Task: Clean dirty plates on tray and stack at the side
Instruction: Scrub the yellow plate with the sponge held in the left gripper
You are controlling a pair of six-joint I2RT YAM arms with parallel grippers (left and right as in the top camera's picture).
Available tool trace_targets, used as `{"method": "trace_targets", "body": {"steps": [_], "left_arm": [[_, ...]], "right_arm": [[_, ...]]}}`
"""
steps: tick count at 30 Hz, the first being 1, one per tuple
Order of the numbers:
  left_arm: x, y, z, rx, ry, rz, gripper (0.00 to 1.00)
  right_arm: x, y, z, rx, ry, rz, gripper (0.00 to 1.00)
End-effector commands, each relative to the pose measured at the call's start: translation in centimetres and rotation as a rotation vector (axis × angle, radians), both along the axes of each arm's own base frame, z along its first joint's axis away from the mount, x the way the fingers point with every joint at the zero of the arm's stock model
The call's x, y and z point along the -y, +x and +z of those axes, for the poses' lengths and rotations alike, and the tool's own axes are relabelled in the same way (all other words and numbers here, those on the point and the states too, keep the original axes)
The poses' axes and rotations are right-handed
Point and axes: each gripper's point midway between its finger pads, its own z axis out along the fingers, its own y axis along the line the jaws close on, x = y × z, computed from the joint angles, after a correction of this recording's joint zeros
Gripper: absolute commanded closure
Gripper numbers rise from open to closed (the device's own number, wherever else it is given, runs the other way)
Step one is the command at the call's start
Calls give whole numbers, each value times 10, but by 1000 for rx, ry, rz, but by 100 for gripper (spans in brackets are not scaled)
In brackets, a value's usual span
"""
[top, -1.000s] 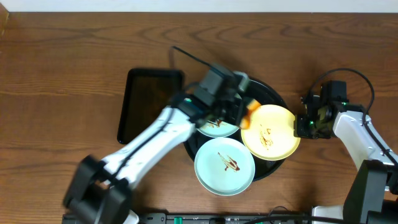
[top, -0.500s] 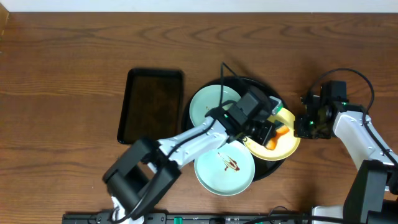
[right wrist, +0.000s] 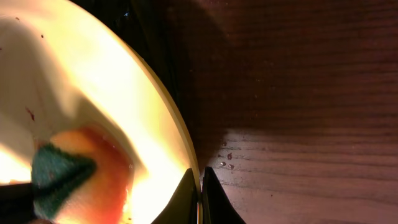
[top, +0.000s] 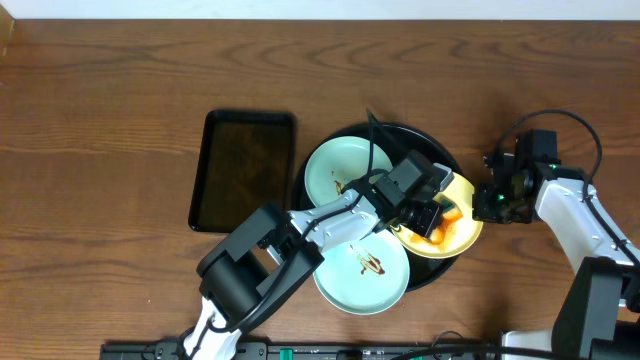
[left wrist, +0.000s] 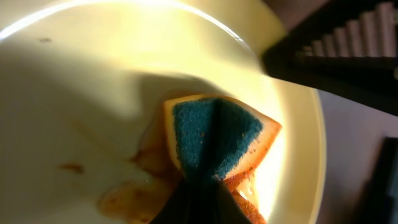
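Observation:
Three plates lie on the round black tray (top: 425, 137). One mint-blue plate (top: 335, 165) is at the back left and carries a small smear. Another mint-blue plate (top: 362, 270) at the front has a brown smear. My left gripper (top: 438, 216) is shut on an orange sponge (top: 449, 213) with a blue-green face, pressing it onto the pale yellow plate (top: 463, 236). In the left wrist view the sponge (left wrist: 214, 140) sits beside brown smears (left wrist: 121, 199) on the yellow plate (left wrist: 93, 87). My right gripper (right wrist: 200, 186) is shut on that plate's rim (right wrist: 180, 134).
A smaller black rectangular tray (top: 243, 170) lies left of the round one. My left arm (top: 330, 225) crosses over the tray between the two mint plates. A few droplets (right wrist: 225, 159) dot the wooden table (right wrist: 298, 93) beside the yellow plate's rim.
My left arm swung right with the sponge, from over the back mint plate onto the yellow plate, uncovering the mint plate. The right gripper has stayed on the rim.

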Motion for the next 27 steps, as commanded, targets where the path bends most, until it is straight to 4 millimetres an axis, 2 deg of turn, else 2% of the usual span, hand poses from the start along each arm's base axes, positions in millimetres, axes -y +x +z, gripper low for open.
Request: {"method": "trace_targets", "body": {"steps": [1, 6, 10, 14, 18, 23, 27], "left_arm": [[-39, 38, -28, 92, 180, 174, 92], [-56, 68, -17, 101, 166, 266, 92], [-58, 88, 0, 110, 120, 310, 93], [-43, 86, 18, 94, 50, 267, 93], [-19, 75, 40, 77, -69, 163, 93], [-10, 67, 39, 107, -57, 143, 92], [-13, 75, 35, 201, 8, 187, 93]], "right_arm": [[6, 4, 3, 5, -9, -27, 99], [6, 3, 2, 3, -8, -27, 99], [6, 3, 2, 1, -8, -27, 99], [5, 3, 2, -1, -8, -27, 99], [6, 3, 2, 0, -8, -27, 99], [5, 3, 2, -1, -7, -28, 99], [5, 2, 2, -2, -7, -27, 99]]}}
